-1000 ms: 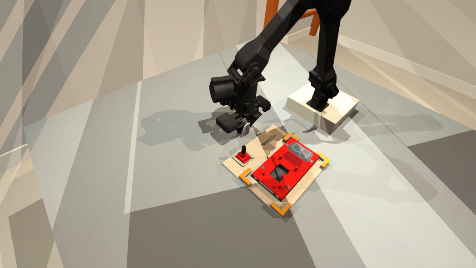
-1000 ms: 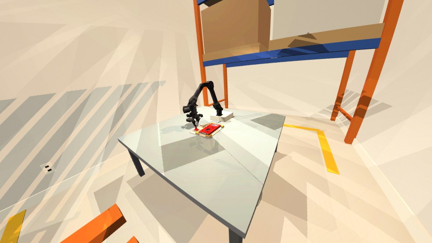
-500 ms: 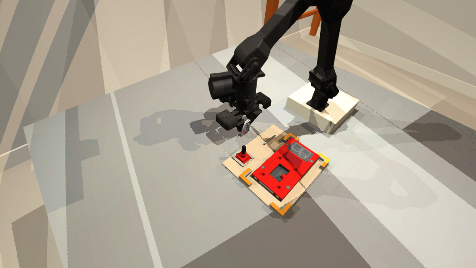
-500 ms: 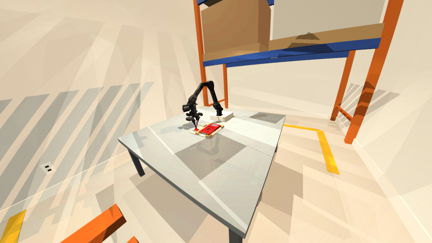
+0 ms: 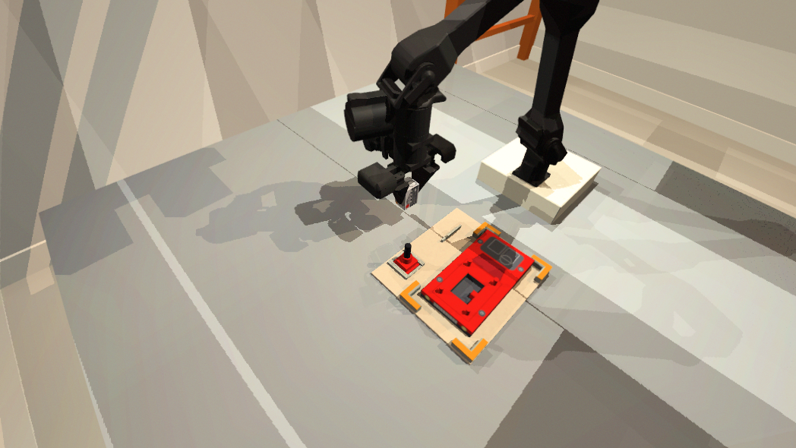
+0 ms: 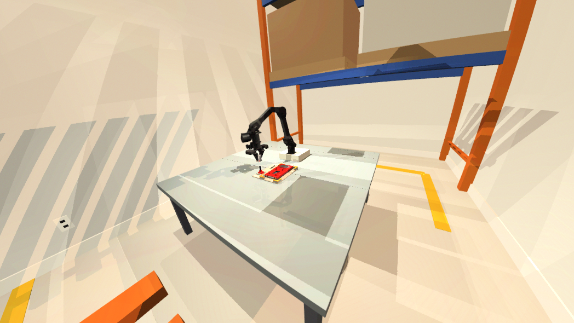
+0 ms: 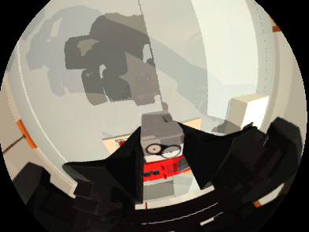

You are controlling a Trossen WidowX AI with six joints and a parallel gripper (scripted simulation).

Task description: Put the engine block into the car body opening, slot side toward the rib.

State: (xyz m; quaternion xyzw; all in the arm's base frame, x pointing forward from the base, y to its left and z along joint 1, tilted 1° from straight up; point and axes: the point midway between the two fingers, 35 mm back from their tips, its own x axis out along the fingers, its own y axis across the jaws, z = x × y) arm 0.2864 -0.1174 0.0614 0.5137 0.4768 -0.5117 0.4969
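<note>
My gripper [image 5: 409,193] [image 6: 259,157] [image 7: 157,126] is shut on the grey engine block [image 5: 412,195] [image 7: 161,134] and holds it above the table, behind the wooden board. In the wrist view the block's face with two round marks shows between the fingers; I cannot make out its slot side. The red car body [image 5: 494,295] [image 6: 286,170] [image 7: 172,166] lies flat on the board, in front and to the right of the block in the top view. Its square opening [image 5: 461,288] is empty, with a small red rib [image 5: 475,295] at one edge.
Orange corner brackets [image 5: 411,298] [image 5: 472,351] stand around the car body on the wooden board [image 5: 433,240]. A red piece with an upright black post [image 5: 407,251] stands at the board's left. The arm's white base block [image 5: 498,179] is behind the car body.
</note>
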